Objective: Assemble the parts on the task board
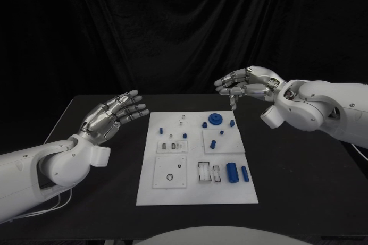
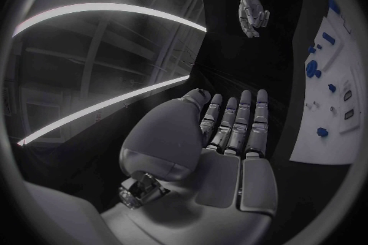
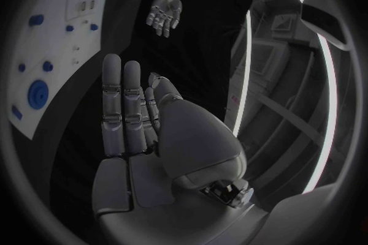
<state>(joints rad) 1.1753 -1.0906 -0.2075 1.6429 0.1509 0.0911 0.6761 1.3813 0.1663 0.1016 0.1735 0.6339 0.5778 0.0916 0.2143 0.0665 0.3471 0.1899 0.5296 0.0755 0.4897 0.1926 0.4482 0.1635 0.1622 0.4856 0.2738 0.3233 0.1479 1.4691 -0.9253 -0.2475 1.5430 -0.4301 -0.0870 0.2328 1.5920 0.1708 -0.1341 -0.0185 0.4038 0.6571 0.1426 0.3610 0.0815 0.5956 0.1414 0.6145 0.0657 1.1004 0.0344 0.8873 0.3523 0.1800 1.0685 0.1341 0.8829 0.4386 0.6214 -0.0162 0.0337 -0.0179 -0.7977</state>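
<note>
Right now both hands hang above the black table [image 1: 307, 170] and hold nothing. The left hand [image 1: 115, 115] sits off the left side of the white board [image 1: 197, 194], palm turned toward the board, fingers straight, loosely fanned and pointing away from the robot; its own wrist camera shows the same flat, released palm [image 2: 222, 153] with the fingers laid side by side. The right hand [image 1: 247, 84] hovers above the table just past the board's far right corner, its fingers bent and hanging downward, apart from one another and closed on nothing (the right wrist view shows them stretched out along the palm [image 3: 146, 147], again with nothing between them). Neither hand touches the board or any part.

The board lies flat in the middle of the table, its long side running away from the robot. Small blue parts stand or lie on it: a blue gear [image 1: 216, 118] near the far edge, a few small blue pegs [image 1: 212, 144] scattered across the far half, and two blue cylinders [image 1: 232, 172] lying side by side near the right edge of the near half. Beside the cylinders is a rectangular slot [image 1: 203, 171], and to its left a square plate with a small ring [image 1: 168, 177].
</note>
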